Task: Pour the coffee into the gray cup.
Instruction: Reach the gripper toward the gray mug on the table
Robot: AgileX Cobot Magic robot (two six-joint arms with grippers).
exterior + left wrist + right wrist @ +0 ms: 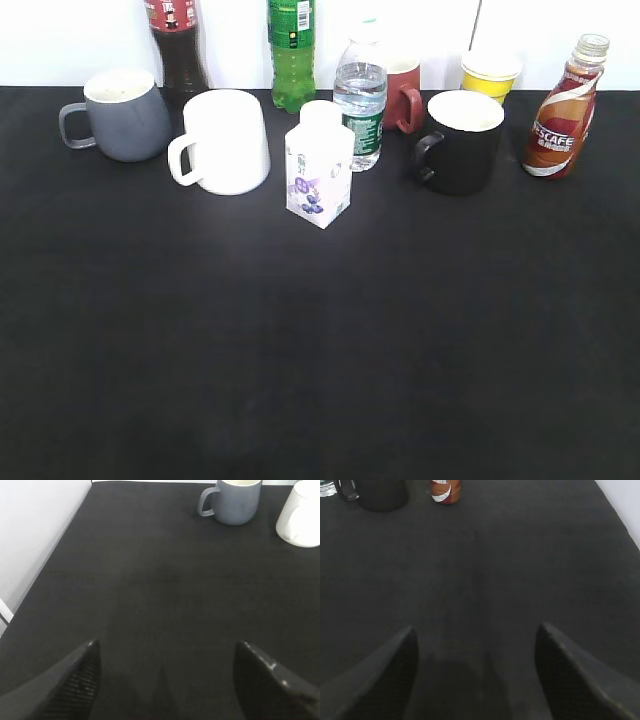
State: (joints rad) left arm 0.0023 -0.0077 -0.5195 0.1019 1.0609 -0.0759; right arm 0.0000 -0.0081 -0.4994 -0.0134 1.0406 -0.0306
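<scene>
The coffee bottle [563, 112], slim with brown liquid and a red-and-white NESCAFE label, stands upright at the back right; its base shows in the right wrist view [445, 491]. The gray cup [122, 115], a blue-gray mug with its loop handle to the left, stands at the back left, and shows in the left wrist view [233, 501]. My left gripper [167, 652] is open and empty over the black table, well short of the cup. My right gripper [476, 640] is open and empty, well short of the bottle. Neither gripper shows in the exterior view.
Along the back stand a white mug [224, 141], a white carton [319, 168], a water bottle [359, 98], a black mug [460, 140], a red mug [405, 96], a yellow cup [490, 73], a green bottle [291, 50] and a cola bottle [177, 42]. The black table [320, 350] spreads in front.
</scene>
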